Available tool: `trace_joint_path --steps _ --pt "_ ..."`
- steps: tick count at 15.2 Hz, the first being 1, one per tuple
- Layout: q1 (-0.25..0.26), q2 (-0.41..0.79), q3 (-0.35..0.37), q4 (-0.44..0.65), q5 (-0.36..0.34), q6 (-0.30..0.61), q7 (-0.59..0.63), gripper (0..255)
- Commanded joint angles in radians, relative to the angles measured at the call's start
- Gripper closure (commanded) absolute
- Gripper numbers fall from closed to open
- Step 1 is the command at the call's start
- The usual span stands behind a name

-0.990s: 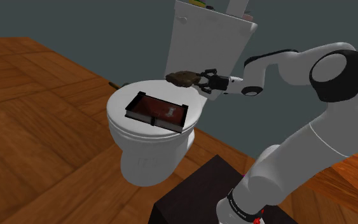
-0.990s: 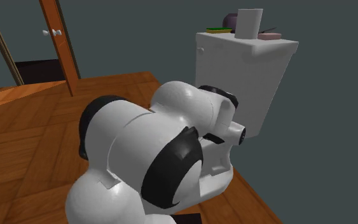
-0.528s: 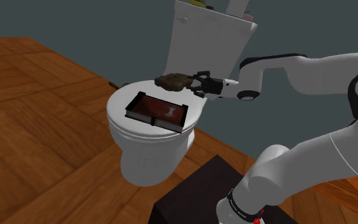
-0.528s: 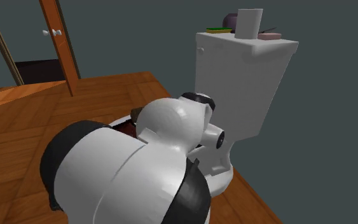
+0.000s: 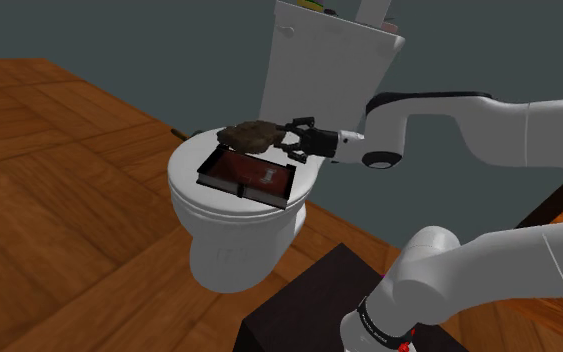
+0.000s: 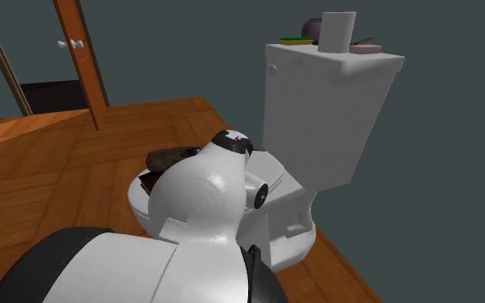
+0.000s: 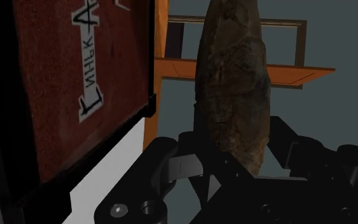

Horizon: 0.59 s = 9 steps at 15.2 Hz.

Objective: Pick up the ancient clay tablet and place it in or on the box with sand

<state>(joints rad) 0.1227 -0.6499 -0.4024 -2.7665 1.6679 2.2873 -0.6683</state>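
Observation:
The clay tablet (image 5: 249, 135) is a brown, rough, flattish lump, and my gripper (image 5: 283, 141) is shut on its end. It hangs in the air just above the far edge of the box with sand (image 5: 250, 175), a shallow dark tray with a red filling and a white mark, lying on the closed toilet lid (image 5: 184, 165). In the wrist view the tablet (image 7: 231, 95) stands between the black fingers (image 7: 179, 167), with the box's red inside (image 7: 69, 76) close beside it. The second exterior view has the tablet (image 6: 170, 157) poking out past my white arm (image 6: 202, 194), which hides most of the box.
The white toilet tank (image 5: 324, 60) rises right behind the gripper, with a white cup (image 6: 338, 33) and small items on top. Wooden floor (image 5: 59, 230) surrounds the toilet. My dark stand (image 5: 309, 305) sits at the shoulder view's lower right. A wooden door frame (image 6: 81, 60) stands further off.
My arm has stretched towards the shoulder view's left, carrying the tablet from beside the tank to above the box's far edge. The grip has stayed shut.

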Motion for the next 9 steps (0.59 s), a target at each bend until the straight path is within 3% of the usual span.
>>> trace_joint_path --steps 1,9 --pt "0.012 -0.007 0.021 -0.019 0.042 0.019 -0.024 255" --pt "0.025 0.082 -0.028 -0.047 0.105 -0.04 -0.163 255"
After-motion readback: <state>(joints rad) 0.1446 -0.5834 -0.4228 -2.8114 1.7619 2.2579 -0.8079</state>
